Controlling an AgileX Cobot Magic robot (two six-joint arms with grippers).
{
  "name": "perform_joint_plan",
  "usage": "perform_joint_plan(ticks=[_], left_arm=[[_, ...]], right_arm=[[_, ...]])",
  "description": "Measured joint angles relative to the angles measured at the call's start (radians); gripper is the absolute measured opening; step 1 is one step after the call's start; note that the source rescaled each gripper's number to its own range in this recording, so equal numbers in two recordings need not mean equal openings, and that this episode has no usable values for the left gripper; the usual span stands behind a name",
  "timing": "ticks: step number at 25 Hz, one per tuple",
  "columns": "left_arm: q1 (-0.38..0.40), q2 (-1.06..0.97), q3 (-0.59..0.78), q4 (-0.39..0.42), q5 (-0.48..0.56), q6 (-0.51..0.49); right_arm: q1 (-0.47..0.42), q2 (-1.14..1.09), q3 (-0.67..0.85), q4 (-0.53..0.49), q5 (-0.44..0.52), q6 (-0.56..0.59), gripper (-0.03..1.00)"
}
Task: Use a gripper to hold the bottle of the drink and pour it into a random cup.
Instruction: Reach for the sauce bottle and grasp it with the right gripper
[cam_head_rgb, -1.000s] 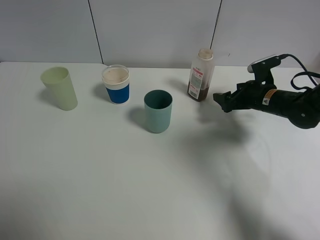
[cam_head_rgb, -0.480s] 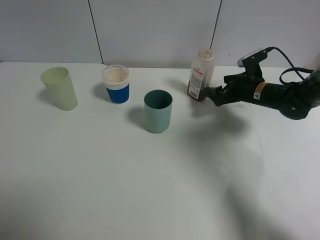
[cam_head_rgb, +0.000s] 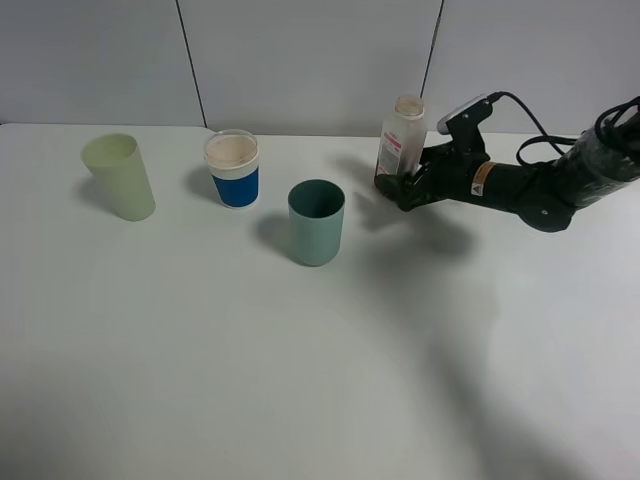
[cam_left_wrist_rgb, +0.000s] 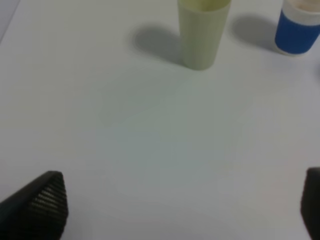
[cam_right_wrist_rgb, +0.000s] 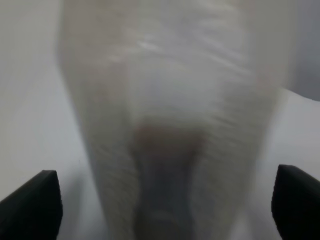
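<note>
The bottle (cam_head_rgb: 402, 140) stands upright at the back of the table, with a red-and-white label and brown drink (cam_head_rgb: 384, 183) in its base. My right gripper (cam_head_rgb: 402, 190) has reached its lower part from the right. In the right wrist view the blurred bottle (cam_right_wrist_rgb: 170, 100) fills the space between the black fingertips (cam_right_wrist_rgb: 30, 205). The jaws stand wide on either side of it with gaps, so the right gripper (cam_right_wrist_rgb: 162, 210) is open. The teal-green cup (cam_head_rgb: 316, 222) stands left of the bottle, nearer the front. My left gripper (cam_left_wrist_rgb: 175, 210) is open and empty over bare table.
A blue-and-white cup (cam_head_rgb: 233, 168) and a pale yellow-green tumbler (cam_head_rgb: 120, 176) stand at the back left; both show in the left wrist view, tumbler (cam_left_wrist_rgb: 202, 32) and blue cup (cam_left_wrist_rgb: 300, 27). A black cable (cam_head_rgb: 540, 135) trails behind the right arm.
My right gripper has moved left and toward the back, from well right of the bottle to having its open fingers around the bottle's lower part. The bottle and cups have not moved.
</note>
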Motion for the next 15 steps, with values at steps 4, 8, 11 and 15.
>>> perform_joint_plan(ticks=[4, 8, 11, 15], left_arm=[[0.000, 0.000, 0.000, 0.000, 0.000, 0.000], [0.000, 0.000, 0.000, 0.000, 0.000, 0.000], [0.000, 0.000, 0.000, 0.000, 0.000, 0.000], [0.000, 0.000, 0.000, 0.000, 0.000, 0.000]], right_arm=[[0.026, 0.016, -0.012, 0.024, 0.002, 0.000, 0.84], [0.035, 0.020, -0.012, 0.099, 0.003, -0.027, 0.84], [0.035, 0.020, -0.012, 0.141, 0.003, -0.041, 0.77], [0.035, 0.020, -0.012, 0.142, -0.001, -0.049, 0.49]])
